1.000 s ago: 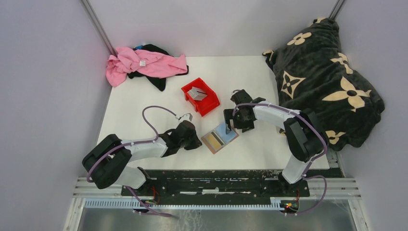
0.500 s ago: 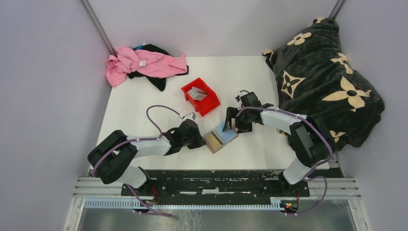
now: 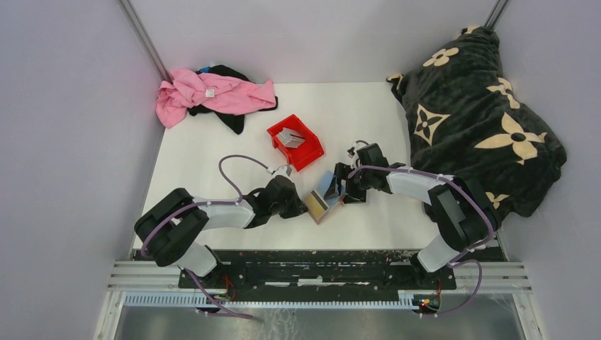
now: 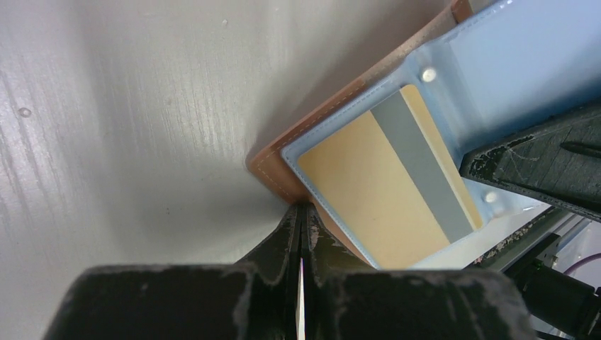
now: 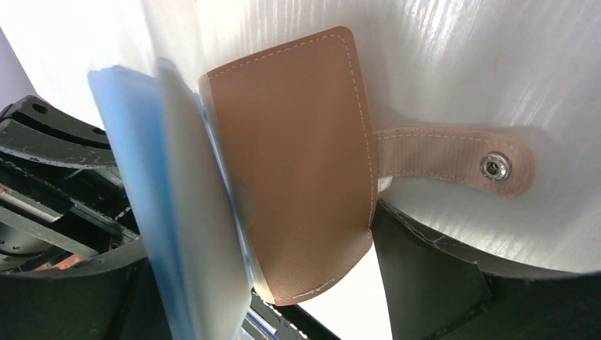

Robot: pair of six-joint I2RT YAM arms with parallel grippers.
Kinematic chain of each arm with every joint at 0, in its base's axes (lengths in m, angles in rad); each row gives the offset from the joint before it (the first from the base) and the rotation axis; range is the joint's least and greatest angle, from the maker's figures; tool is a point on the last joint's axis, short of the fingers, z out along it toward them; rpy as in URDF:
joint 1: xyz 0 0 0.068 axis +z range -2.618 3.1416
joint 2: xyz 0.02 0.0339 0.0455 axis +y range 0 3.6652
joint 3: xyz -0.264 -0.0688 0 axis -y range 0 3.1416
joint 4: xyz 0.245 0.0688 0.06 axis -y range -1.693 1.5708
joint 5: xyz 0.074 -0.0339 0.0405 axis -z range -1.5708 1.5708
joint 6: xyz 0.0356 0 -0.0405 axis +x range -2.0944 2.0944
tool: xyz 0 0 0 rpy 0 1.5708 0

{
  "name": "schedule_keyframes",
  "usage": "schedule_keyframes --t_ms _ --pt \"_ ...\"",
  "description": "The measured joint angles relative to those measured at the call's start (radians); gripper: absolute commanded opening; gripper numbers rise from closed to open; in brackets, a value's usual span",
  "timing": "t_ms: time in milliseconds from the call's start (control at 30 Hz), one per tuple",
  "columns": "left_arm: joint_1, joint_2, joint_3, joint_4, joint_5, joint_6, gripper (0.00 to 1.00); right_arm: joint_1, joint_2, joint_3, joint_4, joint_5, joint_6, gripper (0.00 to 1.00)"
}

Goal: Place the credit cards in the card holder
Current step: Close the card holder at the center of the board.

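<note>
**Card holder pinned between both grippers, spare cards waiting in the bin**

A pink cloth [image 3: 212, 92] lies bunched at the far left corner of the worktop [image 3: 205, 163]. Toward the middle of the near edge, the left gripper [image 3: 296, 205] has its jaws closed together. Its tip touches the near-left corner of the card holder [image 3: 320, 200], and it seems to be pressing that end down rather than pinching it.

Beyond the left gripper, toward the far edge, stands the red bin [image 3: 309, 157] with the grey credit cards [image 3: 289, 137] stacked inside.

The holder lies open between the two grippers, with its long axis running from near-left to far-right. A gold card [image 4: 368, 191] with a grey stripe already sits in a clear blue sleeve.

At the holder's far-right end, the right gripper [image 3: 345, 190] straddles the raised brown flap [image 5: 298, 142], with the snap tab [image 5: 461, 159] trailing onto the table. One finger stands on each side of the flap, but I cannot tell whether they actually clamp it.

A dark flowered blanket [image 3: 475, 106] fills the far right corner.

The remaining cards lie almost straight beyond the left gripper, so the left arm looks slightly better placed to reach them. However, both arms are occupied with the holder at this moment.
</note>
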Motion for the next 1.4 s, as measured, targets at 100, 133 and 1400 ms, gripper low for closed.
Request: schedule_keyframes --t_ms 100,133,1400 --pt "-0.001 0.0 0.0 0.001 0.0 0.0 0.03 0.004 -0.014 -0.001 -0.026 0.008 0.003 0.82" --pt "-0.001 0.001 0.0 0.002 0.0 0.0 0.03 0.005 -0.021 -0.001 -0.042 0.016 0.001 0.82" --pt "-0.012 0.004 0.004 0.008 -0.006 0.0 0.03 0.011 -0.095 0.003 -0.207 0.238 -0.031 0.01"
